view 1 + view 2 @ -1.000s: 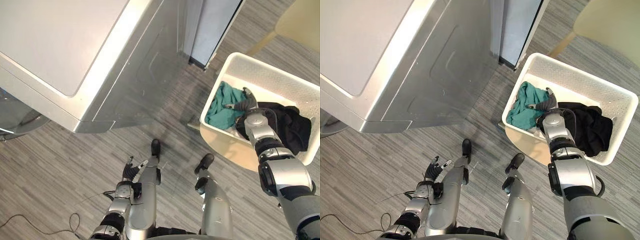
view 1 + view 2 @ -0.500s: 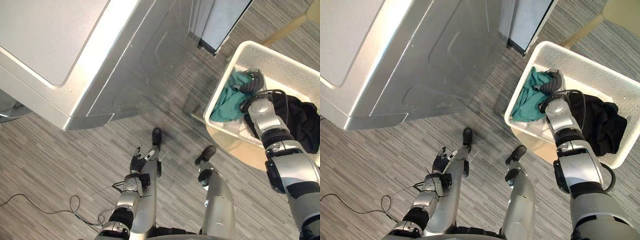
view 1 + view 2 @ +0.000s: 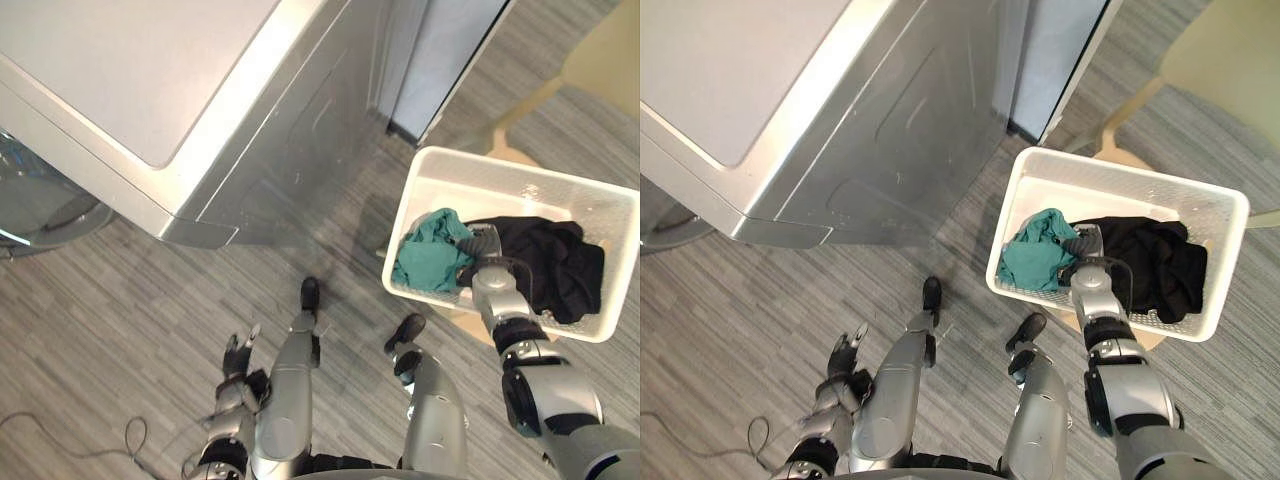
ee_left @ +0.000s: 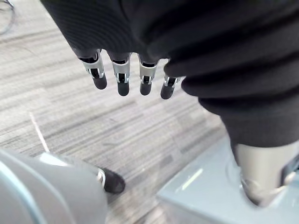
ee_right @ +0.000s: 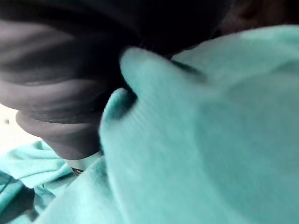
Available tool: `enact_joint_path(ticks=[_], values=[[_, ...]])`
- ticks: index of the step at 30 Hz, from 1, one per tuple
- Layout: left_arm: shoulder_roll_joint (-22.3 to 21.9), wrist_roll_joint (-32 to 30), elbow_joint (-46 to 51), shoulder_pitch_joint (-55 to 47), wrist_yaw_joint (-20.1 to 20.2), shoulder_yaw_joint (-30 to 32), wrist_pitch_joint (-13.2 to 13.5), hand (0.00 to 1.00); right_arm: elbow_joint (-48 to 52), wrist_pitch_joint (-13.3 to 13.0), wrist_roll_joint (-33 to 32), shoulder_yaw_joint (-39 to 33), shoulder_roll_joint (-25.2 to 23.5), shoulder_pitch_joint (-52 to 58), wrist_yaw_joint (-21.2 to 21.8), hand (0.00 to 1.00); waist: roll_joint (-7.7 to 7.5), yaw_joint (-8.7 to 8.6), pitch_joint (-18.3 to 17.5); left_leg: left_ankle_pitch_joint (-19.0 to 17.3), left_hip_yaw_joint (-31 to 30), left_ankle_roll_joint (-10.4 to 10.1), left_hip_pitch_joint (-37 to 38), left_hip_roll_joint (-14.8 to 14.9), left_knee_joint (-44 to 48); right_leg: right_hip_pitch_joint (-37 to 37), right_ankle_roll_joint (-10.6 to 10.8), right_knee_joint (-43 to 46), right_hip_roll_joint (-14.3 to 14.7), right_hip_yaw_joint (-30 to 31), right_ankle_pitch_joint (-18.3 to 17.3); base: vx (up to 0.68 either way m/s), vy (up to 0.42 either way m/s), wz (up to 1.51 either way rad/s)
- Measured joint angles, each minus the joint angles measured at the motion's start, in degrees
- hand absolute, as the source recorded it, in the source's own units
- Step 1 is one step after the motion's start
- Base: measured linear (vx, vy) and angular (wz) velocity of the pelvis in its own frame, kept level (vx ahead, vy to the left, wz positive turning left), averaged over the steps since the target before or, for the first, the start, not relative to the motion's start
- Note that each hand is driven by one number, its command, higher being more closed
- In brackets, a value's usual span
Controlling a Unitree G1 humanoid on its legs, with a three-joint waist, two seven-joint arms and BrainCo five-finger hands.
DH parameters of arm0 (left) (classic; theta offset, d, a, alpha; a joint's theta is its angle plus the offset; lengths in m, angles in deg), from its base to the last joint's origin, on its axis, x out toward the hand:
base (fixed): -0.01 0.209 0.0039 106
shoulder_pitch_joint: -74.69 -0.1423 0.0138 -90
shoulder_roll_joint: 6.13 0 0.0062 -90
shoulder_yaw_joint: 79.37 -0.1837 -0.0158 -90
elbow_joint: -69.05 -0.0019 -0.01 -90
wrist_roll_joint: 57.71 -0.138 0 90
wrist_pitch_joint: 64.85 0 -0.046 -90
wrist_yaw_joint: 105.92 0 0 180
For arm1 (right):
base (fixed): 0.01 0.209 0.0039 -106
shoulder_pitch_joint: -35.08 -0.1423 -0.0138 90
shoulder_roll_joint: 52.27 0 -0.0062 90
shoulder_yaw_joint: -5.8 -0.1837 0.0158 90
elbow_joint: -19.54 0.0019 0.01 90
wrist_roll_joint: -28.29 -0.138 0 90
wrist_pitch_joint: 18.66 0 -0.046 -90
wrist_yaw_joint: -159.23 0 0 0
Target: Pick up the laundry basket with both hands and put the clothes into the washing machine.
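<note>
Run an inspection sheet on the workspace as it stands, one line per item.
Surface: grey plank floor.
Job's things: white laundry basket, apparently raised on a pale support, holding a teal garment beside a black garment; silver washing machine to the basket's left.
Clutter: nothing seen.
Hands: right hand down in the basket where the two garments meet, against the teal cloth; left hand low near the floor, fingers straight, holding nothing.
Cables: a thin dark cable on the floor near the left arm.
Surroundings: pale chair beyond the basket; grey panel next to the washing machine.
</note>
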Motion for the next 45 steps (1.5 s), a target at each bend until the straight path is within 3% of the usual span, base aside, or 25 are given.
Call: enact_joint_path(ticks=[2, 7, 9, 11, 13, 15, 17, 19, 23, 26, 27, 29, 31, 34, 40, 42, 45], values=[[1.2, 1.6, -0.6, -2.5, 0.0, 1.9, -0.5, 0.00, 7.5, 0.1, -1.4, -2.1, -2.2, 4.3, -1.1, 1.00, -1.09, -0.22, -0.9, -0.3, 1.0, 0.0, 3.0, 0.0, -0.7, 2.1, 0.2, -0.1, 0.0, 0.8, -0.3, 0.00, -0.011, -0.19], [3.7, 6.3, -2.5, -6.5, -0.3, 13.5, -1.1, 0.00, 24.1, -0.6, -2.3, -8.1, -5.4, 17.1, -2.7, 1.00, -4.05, -0.31, -9.1, -0.6, 2.0, -0.2, 10.4, -0.7, -5.2, 7.4, 1.4, -1.4, -0.2, 0.8, -1.7, 0.07, -0.016, -0.03], [4.4, 10.0, 0.7, -8.1, -1.8, 21.3, -0.8, 0.00, 31.0, -1.2, -2.1, -11.6, -6.3, 23.2, -3.5, 1.00, -4.92, -1.06, -14.3, -0.2, 0.5, -0.6, 13.7, -1.6, -8.2, 11.0, 2.3, -2.7, -0.6, -0.8, -2.3, 0.17, -0.025, 0.32], [4.7, 11.0, 5.3, -9.3, -3.1, 24.8, -0.2, 0.00, 33.8, -1.5, -1.7, -14.1, -6.5, 25.3, -3.6, 1.00, -5.24, -1.80, -16.8, -0.2, 0.0, -0.6, 15.3, -2.0, -9.0, 13.2, 2.6, -3.7, -0.7, -1.5, -2.4, 0.17, -0.015, 0.23], [4.7, 10.8, 16.2, -10.3, -5.6, 30.1, 0.4, 0.00, 38.1, -2.3, -1.7, -17.5, -7.7, 28.3, -3.5, 1.00, -5.34, -1.89, -20.5, -0.2, -0.2, -0.6, 17.7, -2.3, -10.3, 16.2, 3.4, -6.4, 0.1, -2.3, -2.0, 0.17, -0.025, 0.06], [4.9, 9.6, 26.4, -10.4, -8.2, 32.2, 2.0, 0.00, 40.7, -3.3, -1.8, -19.0, -9.5, 29.0, -3.5, 1.00, -5.29, -2.16, -22.0, -0.2, -0.3, -0.6, 19.5, -2.3, -10.8, 18.8, 3.8, -8.7, 1.0, -2.4, -1.3, 0.11, -0.037, -0.01], [4.5, 5.6, 38.9, -9.5, -11.3, 31.6, 3.6, 0.00, 43.5, -4.8, -3.6, -19.1, -10.9, 29.1, -3.0, 1.00, -4.51, -2.49, -23.6, -0.2, 0.3, -0.6, 21.8, -2.1, -11.9, 21.4, 3.9, -11.9, 2.0, -2.1, 0.1, 0.07, -0.032, -0.15], [3.5, 5.6, 45.5, -9.2, -12.3, 30.4, 4.4, 0.00, 45.2, -5.3, -4.6, -18.9, -11.3, 29.0, -2.2, 1.00, -4.12, -2.74, -24.0, -0.2, 0.5, -0.6, 22.7, -2.1, -12.0, 22.3, 4.0, -13.4, 2.4, -1.9, 0.8, 0.02, -0.011, -0.14], [2.6, -2.1, 56.9, -7.3, -13.1, 21.8, 5.0, 0.00, 50.9, -5.7, -6.8, -16.5, -11.7, 28.7, -0.5, 1.00, -2.42, -3.31, -25.2, -0.6, 3.9, -0.2, 26.7, -2.0, -12.2, 25.2, 3.8, -17.5, 3.8, 1.9, 3.3, -0.03, 0.004, -0.48], [2.9, -3.2, 59.7, -4.7, -12.4, 14.5, 5.3, 0.00, 53.4, -6.5, -7.6, -14.5, -11.4, 28.3, 0.6, 1.00, -1.72, -3.65, -25.6, -1.8, 5.9, -0.3, 28.1, -1.1, -12.2, 25.4, 3.2, -19.2, 5.2, 4.5, 4.5, -0.08, -0.005, -0.55], [3.5, -3.3, 61.3, -4.2, -11.7, 9.2, 5.7, 0.00, 55.3, -6.7, -8.3, -13.6, -11.4, 28.2, 0.8, 1.00, -1.71, -4.11, -25.6, -2.0, 7.2, -0.5, 28.7, -0.8, -12.1, 25.4, 3.0, -20.0, 5.7, 6.1, 5.3, -0.09, 0.001, -0.67], [4.9, -1.9, 62.8, -3.6, -8.8, 1.1, 5.8, 0.00, 58.2, -7.4, -8.9, -11.1, -11.4, 27.8, 1.6, 1.00, -1.68, -5.71, -25.6, -2.4, 9.1, -0.5, 29.6, -0.6, -12.1, 25.5, 2.7, -21.1, 6.1, 8.0, 6.3, -0.09, 0.006, -0.61], [5.6, 3.8, 63.6, -1.1, -3.6, -9.1, 5.8, 0.00, 61.7, -7.8, -9.2, -9.1, -11.3, 27.6, 1.8, 1.00, -1.63, -7.17, -25.7, -2.7, 11.4, -0.5, 30.7, -0.5, -11.8, 25.3, 2.6, -21.5, 6.3, 10.6, 7.4, -0.06, 0.012, -0.58], [5.8, 7.6, 61.8, 2.9, 0.9, -18.8, 5.6, 0.00, 63.0, -7.8, -9.8, -5.9, -11.3, 26.8, 2.2, 1.00, -1.48, -9.15, -25.7, -3.6, 14.3, -0.7, 31.9, -0.3, -11.3, 25.0, 2.4, -22.3, 6.7, 13.5, 8.4, -0.08, 0.014, -0.61], [5.0, 14.4, 53.1, 12.2, 7.8, -37.6, 1.8, 0.00, 68.1, -7.7, -14.3, 0.5, -10.4, 26.6, 4.6, 1.00, 0.33, -12.06, -26.0, -3.9, 17.4, -0.9, 32.6, 0.1, -11.6, 23.7, 2.2, -23.2, 7.7, 17.1, 9.6, -0.03, -0.011, -0.29], [5.0, 15.0, 49.0, 16.0, 8.5, -41.8, 0.7, 0.00, 68.5, -7.7, -14.9, 2.0, -10.2, 26.6, 5.5, 1.00, 0.62, -12.16, -26.2, -3.9, 18.0, -1.0, 32.5, 0.2, -11.8, 23.2, 2.2, -23.2, 7.9, 18.0, 9.6, 0.00, -0.011, -0.20], [3.3, 15.4, 49.1, 17.3, 8.8, -42.7, -0.2, 0.00, 69.9, -7.8, -16.4, 4.0, -10.2, 27.5, 5.7, 1.00, 0.82, -12.80, -26.3, -3.9, 19.2, -1.0, 32.5, 0.2, -11.9, 22.1, 2.2, -23.2, 8.2, 19.3, 10.0, 0.01, -0.012, -0.26]])
